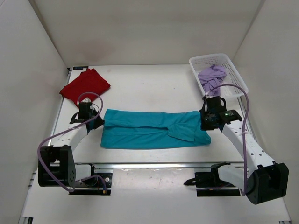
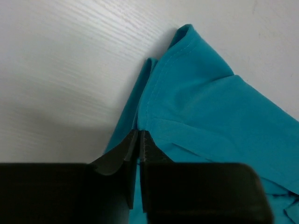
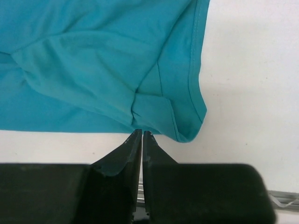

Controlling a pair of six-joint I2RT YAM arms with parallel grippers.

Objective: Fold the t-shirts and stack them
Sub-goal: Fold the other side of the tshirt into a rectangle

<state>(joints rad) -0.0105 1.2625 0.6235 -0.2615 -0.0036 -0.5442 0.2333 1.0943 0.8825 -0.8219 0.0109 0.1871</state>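
Top external: teal-blue cloth t-shirt [image 1: 149,130] lying crosswise; left gripper [image 2: 139,132] hovering shut at one end, right gripper [image 3: 142,132] sitting shut at other

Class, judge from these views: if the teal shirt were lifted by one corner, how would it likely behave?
The teal shirt would probably drape limply: it lies flat with soft folds and wrinkles. It looks thin, so likely light. Pushed, it would probably bunch rather than slide whole across the table.
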